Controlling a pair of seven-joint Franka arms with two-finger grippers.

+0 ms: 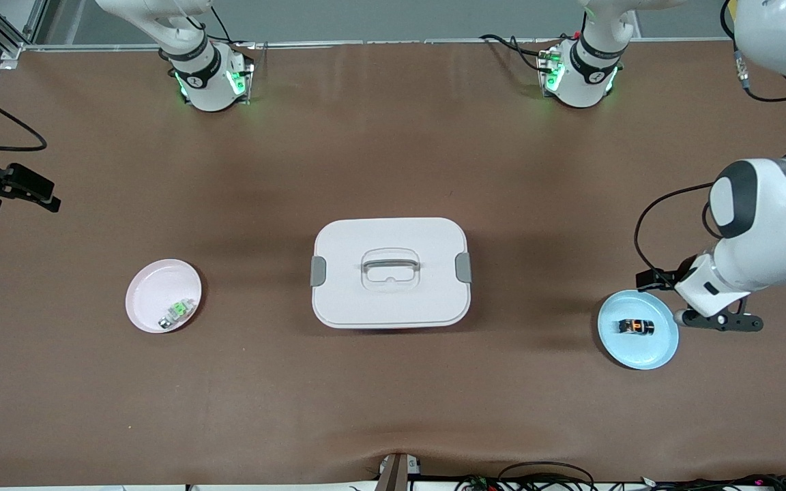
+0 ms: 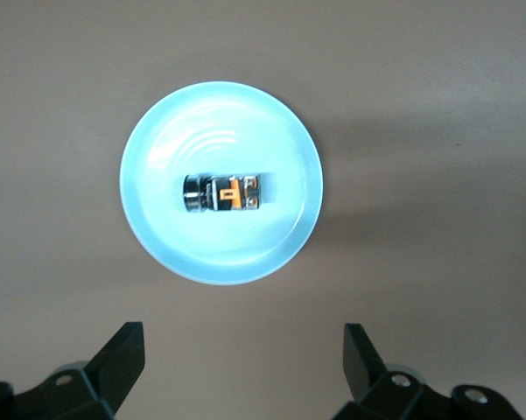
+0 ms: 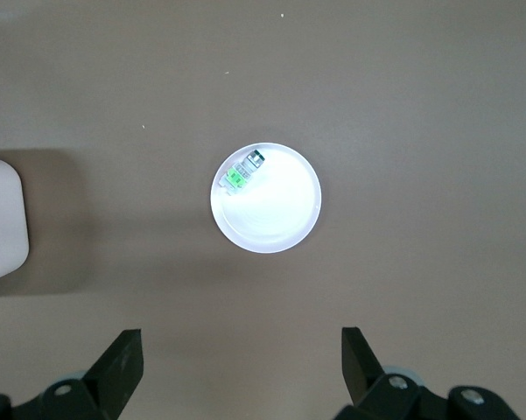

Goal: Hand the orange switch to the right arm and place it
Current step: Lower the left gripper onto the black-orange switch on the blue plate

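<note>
Orange switch (image 1: 636, 326) lies on a blue plate (image 1: 659, 354), the left end effector (image 1: 720, 319) spread wide and empty at the plate's 3 o'clock edge. Right end effector (image 1: 24, 185), likewise spread, hangs over the counter (image 1: 393, 409), pink plate (image 1: 144, 300) at its 5 o'clock.

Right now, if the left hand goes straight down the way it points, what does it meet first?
Probably the bare brown table beside the blue plate. The open left hand points down just off the plate's rim, so the orange switch is not in line; depth is unclear.
</note>
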